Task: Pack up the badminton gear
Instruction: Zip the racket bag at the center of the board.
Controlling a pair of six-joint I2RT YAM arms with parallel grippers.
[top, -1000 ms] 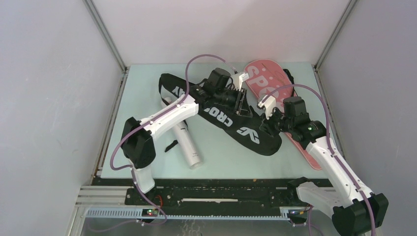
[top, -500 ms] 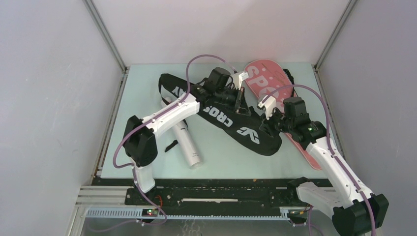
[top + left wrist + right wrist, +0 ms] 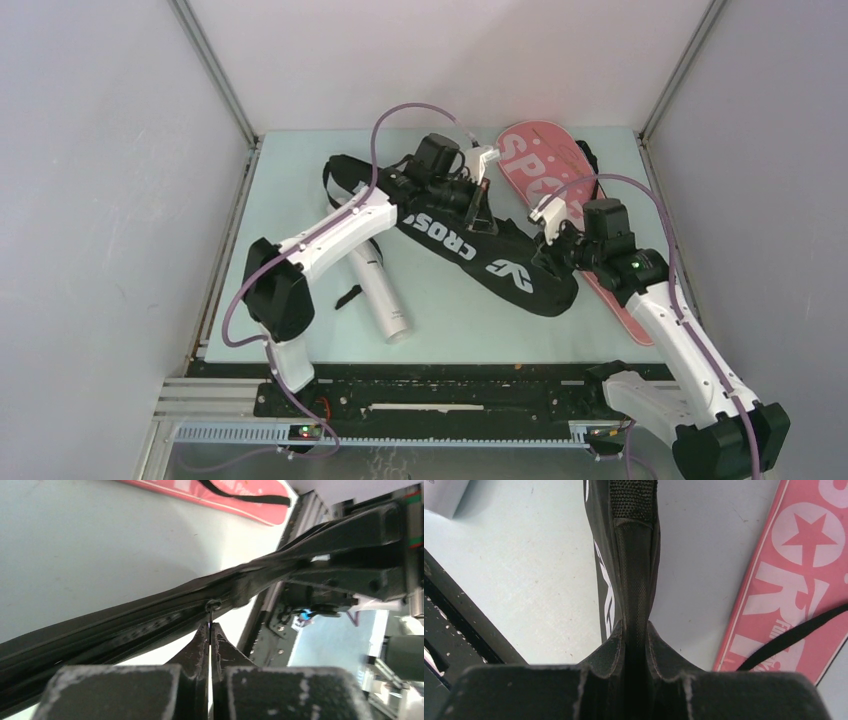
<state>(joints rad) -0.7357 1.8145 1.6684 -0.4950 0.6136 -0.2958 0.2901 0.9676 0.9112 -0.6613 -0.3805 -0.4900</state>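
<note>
Closing since a second ago, the left claw (image 3: 210, 627) now pinches the zipper pull (image 3: 212, 606) of the black cover (image 3: 470, 250) held up above the counter (image 3: 290, 172); the right claw (image 3: 636, 630) clamps the cover's end. Tugged askew, the thin pull may slip free.

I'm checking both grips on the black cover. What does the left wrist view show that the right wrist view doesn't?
Only the left wrist view: the left fingers shut on the zipper pull along the black cover's zip. Only the right wrist view: the right fingers clamped on the cover's webbed end, and a corner of the white tube. Both: the black cover, the pink cover with its black strap, and the table.
</note>
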